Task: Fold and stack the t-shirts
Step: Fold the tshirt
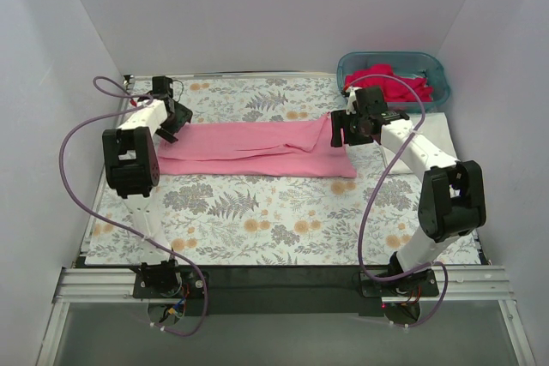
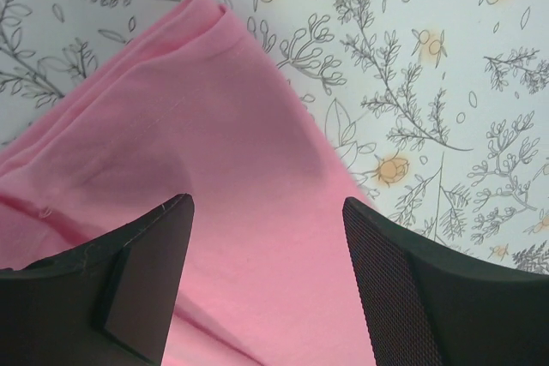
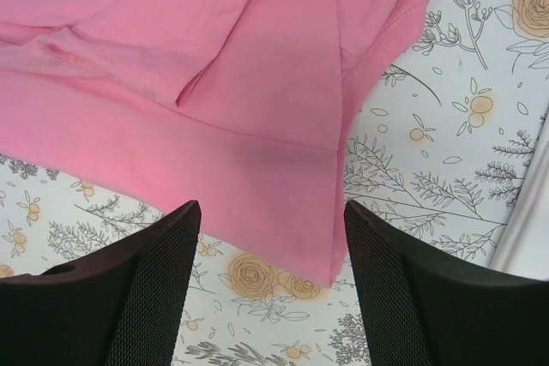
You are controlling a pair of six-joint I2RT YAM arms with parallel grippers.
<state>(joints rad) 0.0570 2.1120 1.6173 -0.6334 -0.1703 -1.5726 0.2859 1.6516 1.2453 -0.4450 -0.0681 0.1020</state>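
A light pink t-shirt (image 1: 257, 150) lies folded into a long band across the floral cloth (image 1: 257, 220). My left gripper (image 1: 168, 132) hangs open over its left end; the left wrist view shows pink fabric (image 2: 214, 126) between the spread fingers (image 2: 266, 203), which hold nothing. My right gripper (image 1: 341, 132) hangs open over the right end; the right wrist view shows the shirt's lower right corner (image 3: 257, 126) between its fingers (image 3: 270, 207). Deep pink-red shirts (image 1: 388, 83) lie in the teal basket. A white shirt (image 1: 439, 126) lies flat at the right, also at the right wrist view's edge (image 3: 527, 229).
The teal plastic basket (image 1: 433, 64) stands at the back right corner. White walls enclose the table on three sides. The floral cloth shows bare in front of the pink shirt. Purple cables loop beside both arms.
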